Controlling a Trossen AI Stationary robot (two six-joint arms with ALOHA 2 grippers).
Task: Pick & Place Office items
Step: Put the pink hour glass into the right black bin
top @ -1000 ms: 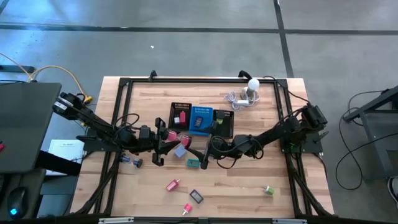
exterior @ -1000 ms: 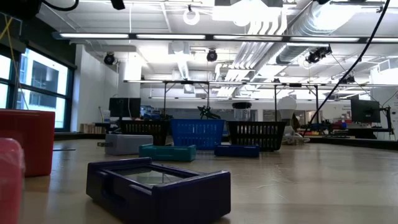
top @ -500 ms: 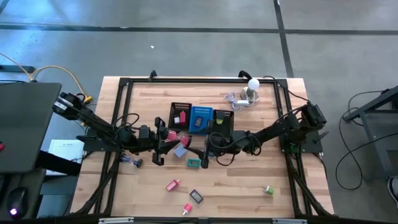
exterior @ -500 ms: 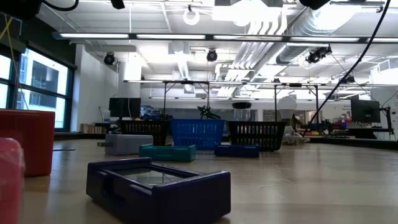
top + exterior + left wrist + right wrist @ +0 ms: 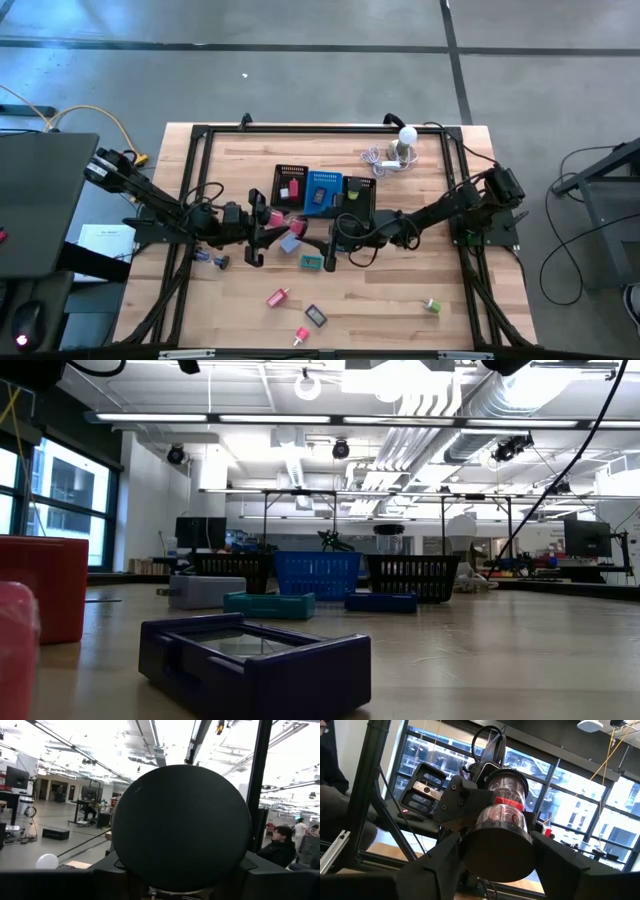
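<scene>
The right tool (image 5: 341, 226), state unclear, stays near the middle of the table; teal block (image 5: 310, 262) lies crosswise.

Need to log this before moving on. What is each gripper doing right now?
Left gripper: beside the grey block near the black mesh tray; open or closed cannot be told.
Right gripper: above the teal block; cannot be told either.

An open-plan lab: exposed ceiling ducts (image 5: 440, 400), strip lights, monitors (image 5: 200, 532), workbenches and tall windows (image 5: 560, 795).
</scene>
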